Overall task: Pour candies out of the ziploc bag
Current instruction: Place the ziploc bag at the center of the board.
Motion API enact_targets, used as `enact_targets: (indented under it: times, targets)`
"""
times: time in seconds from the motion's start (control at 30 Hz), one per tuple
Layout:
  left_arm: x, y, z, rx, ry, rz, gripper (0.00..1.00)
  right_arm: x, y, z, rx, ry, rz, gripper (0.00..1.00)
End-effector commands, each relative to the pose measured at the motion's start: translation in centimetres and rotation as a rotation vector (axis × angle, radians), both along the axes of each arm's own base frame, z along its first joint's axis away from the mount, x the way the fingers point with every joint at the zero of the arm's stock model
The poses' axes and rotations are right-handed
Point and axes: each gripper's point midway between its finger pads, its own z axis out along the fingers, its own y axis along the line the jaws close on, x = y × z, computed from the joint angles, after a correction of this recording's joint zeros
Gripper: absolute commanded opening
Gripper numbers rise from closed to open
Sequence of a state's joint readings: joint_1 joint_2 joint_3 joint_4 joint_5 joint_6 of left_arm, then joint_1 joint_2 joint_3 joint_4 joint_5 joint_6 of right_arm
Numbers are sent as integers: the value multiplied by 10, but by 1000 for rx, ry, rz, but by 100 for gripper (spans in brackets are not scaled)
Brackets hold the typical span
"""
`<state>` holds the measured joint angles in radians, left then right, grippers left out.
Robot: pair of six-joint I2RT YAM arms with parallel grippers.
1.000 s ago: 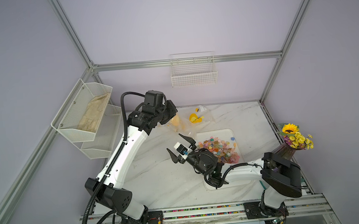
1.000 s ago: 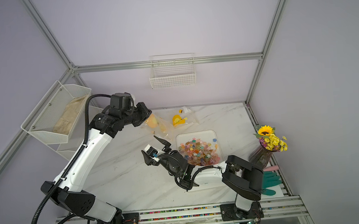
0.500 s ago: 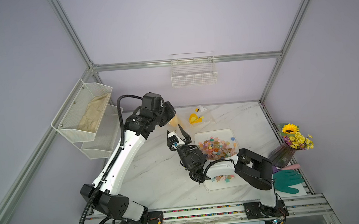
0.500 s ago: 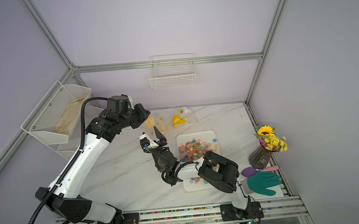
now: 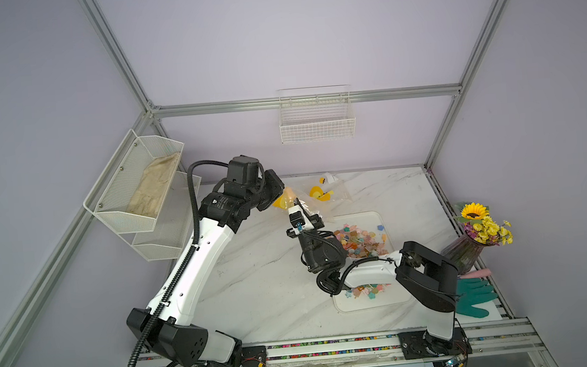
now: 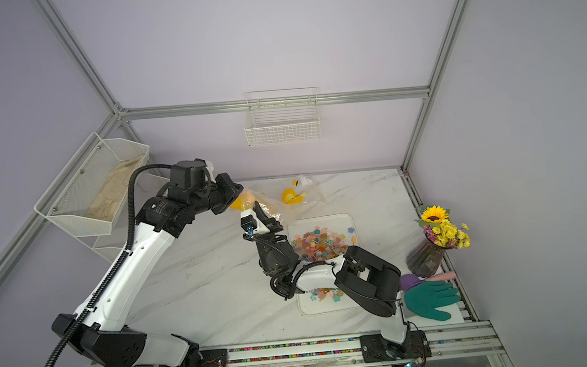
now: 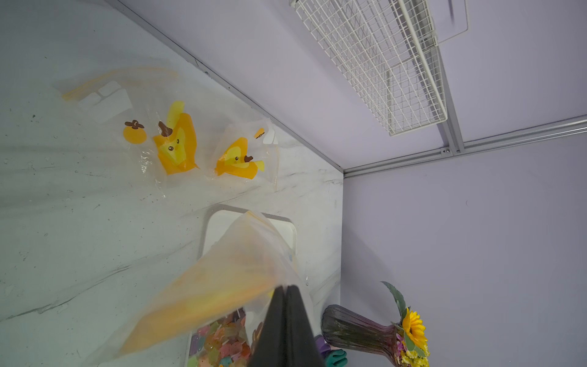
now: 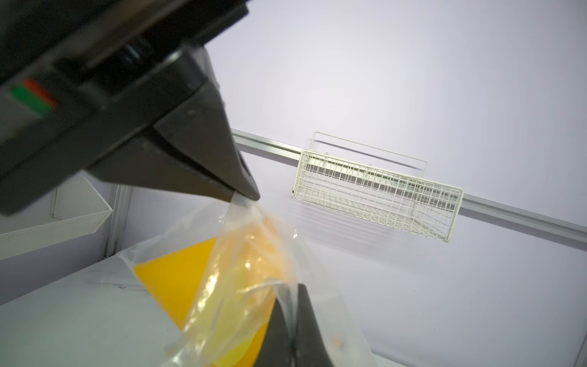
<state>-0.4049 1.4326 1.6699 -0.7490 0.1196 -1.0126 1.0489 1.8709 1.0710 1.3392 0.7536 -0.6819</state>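
The ziploc bag (image 5: 288, 200), clear with an orange and yellow print, hangs above the table behind the white tray (image 5: 380, 217). My left gripper (image 5: 278, 196) is shut on its upper edge; the wrist view shows the black fingers pressed together on the film (image 7: 222, 286). My right gripper (image 5: 299, 207) is shut on a lower fold of the bag (image 8: 241, 270), with plastic pinched between its fingertips. Both grippers (image 6: 237, 196) (image 6: 259, 210) sit close together. The candies (image 5: 361, 238) lie heaped in the tray, small translucent pieces in mixed colours, with a few more near its front (image 5: 368, 291).
A second clear printed bag (image 5: 325, 191) lies on the marble at the back. A purple vase of yellow flowers (image 5: 469, 249) and a teal glove (image 5: 473, 295) stand at the right edge. Mesh shelves (image 5: 135, 189) hang on the left wall, a wire basket (image 5: 316, 121) on the back wall.
My right gripper rose from beside the tray toward the back, reached the hanging bag and went from open to shut on it. The left arm shifted slightly, still holding the bag.
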Motion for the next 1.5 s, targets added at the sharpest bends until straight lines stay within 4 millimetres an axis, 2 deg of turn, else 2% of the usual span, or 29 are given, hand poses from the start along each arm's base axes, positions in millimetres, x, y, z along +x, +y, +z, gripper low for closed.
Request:
enact_targets:
  times: [0.0,0.1,0.17,0.2,0.23,0.33,0.43,0.57,0.7,0.87,1.03,1.17,1.37,1.47]
  targets:
    - [-6,-2,13,-49,-49,-32,0,-9,-20,25,51,-37,-11,0]
    - [-5,-18,19,-81,-84,-116,2,-13,-32,29,66,16,-4,0]
    - [-5,-26,24,-104,-117,-167,15,-16,-40,34,100,80,25,0]
    - [-5,-30,27,-118,-134,-186,28,-17,-45,37,124,120,43,0]
    - [-6,-34,32,-133,-166,-211,39,-20,-50,40,148,157,66,0]
    - [-8,-40,54,-177,-288,-259,60,-30,-61,51,221,267,159,0]
    - [-13,-37,76,-194,-398,-274,69,-43,-68,56,264,382,256,0]
    - [-16,-17,85,-168,-438,-235,71,-53,-85,49,353,551,366,0]
    - [-17,2,79,-136,-433,-192,70,-56,-104,37,482,714,508,0]
    - [-20,21,72,-97,-435,-145,70,-53,-122,16,570,820,580,0]
    - [-22,30,63,-67,-424,-127,69,-42,-133,-12,614,900,627,0]
    - [-23,33,57,-62,-411,-120,68,-37,-141,-18,645,912,669,0]
    - [-23,36,51,-58,-405,-109,67,-31,-140,-42,704,973,742,0]
    - [-23,39,47,-54,-400,-103,67,-30,-138,-38,710,969,779,0]
